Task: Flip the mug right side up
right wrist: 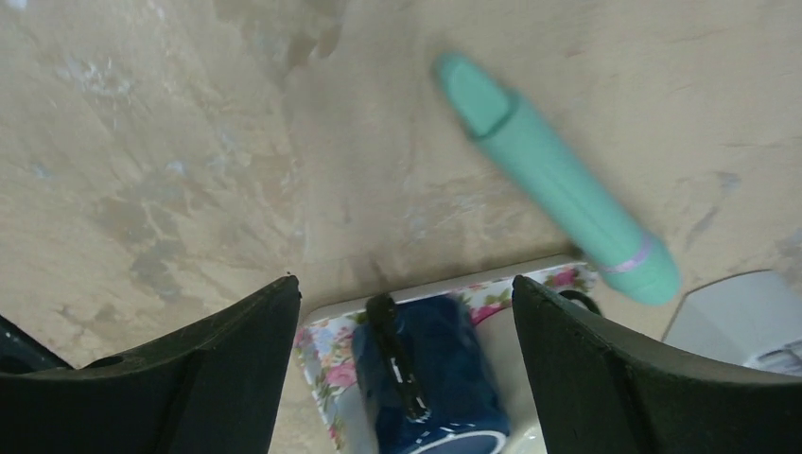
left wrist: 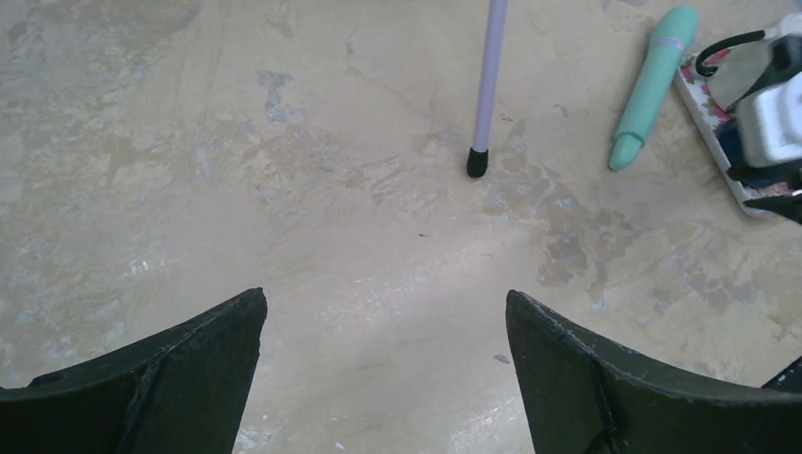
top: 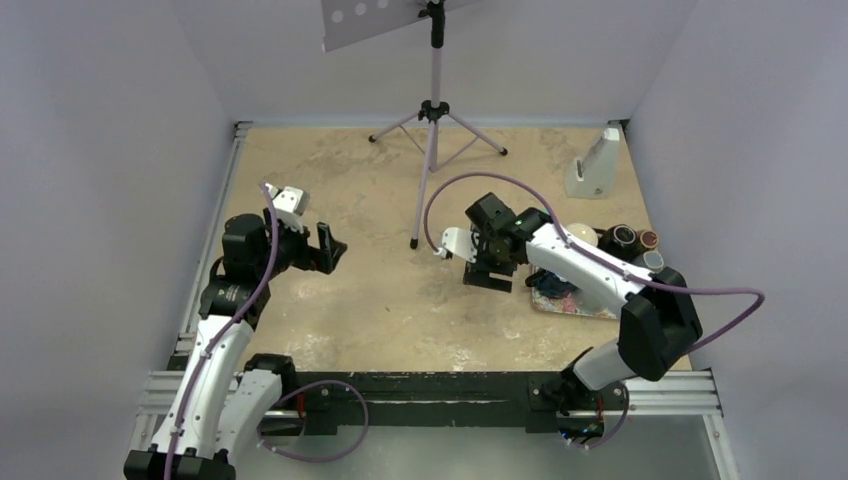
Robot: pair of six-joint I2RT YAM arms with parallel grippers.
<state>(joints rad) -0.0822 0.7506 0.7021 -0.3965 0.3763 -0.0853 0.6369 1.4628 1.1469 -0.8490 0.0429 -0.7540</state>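
Bare tabletop (left wrist: pixel 284 189) around the stand leg (left wrist: pixel 487 85); teal tube (right wrist: pixel 558 180) just beside the floral tray (right wrist: pixel 323 357).

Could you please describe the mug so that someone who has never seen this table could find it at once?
Look at the right side of the sandy table, where a floral tray lies beneath the right arm. The mug sits on that tray: dark blue with a black handle, unlike the teal tube beside it, which rests on the bare table.
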